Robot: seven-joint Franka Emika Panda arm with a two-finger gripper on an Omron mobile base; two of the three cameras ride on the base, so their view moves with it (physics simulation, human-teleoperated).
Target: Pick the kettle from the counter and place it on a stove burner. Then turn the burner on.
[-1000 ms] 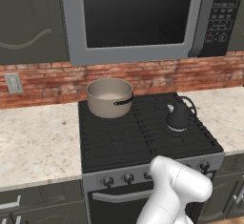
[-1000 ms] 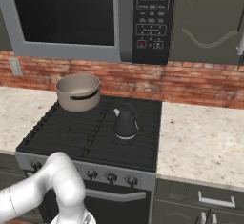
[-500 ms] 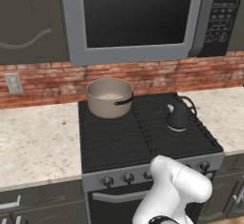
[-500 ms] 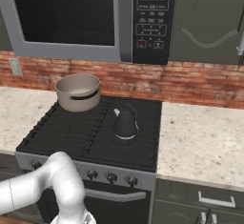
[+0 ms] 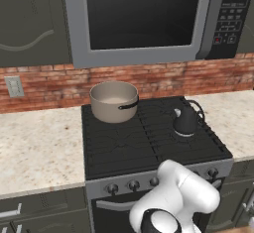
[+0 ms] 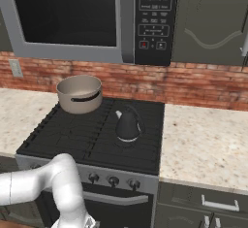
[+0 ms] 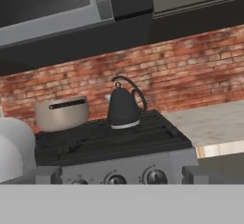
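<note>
Hand view: kettle (image 7: 124,107) upright on right-hand stove burner (image 7: 138,127), ahead of and above lowered pincer; presumably aimed at knobs (image 7: 155,175); pincer released, holding nothing.

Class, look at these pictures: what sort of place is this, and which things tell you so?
A home kitchen, rendered: a black gas cooktop carrying a kettle and a pot, with a microwave mounted above it.

The microwave (image 6: 92,18) is cut off at twelve o'clock. The arm (image 5: 173,202) hides part of the oven front (image 5: 114,212). The knobs (image 7: 155,176) are cropped at six o'clock.
</note>
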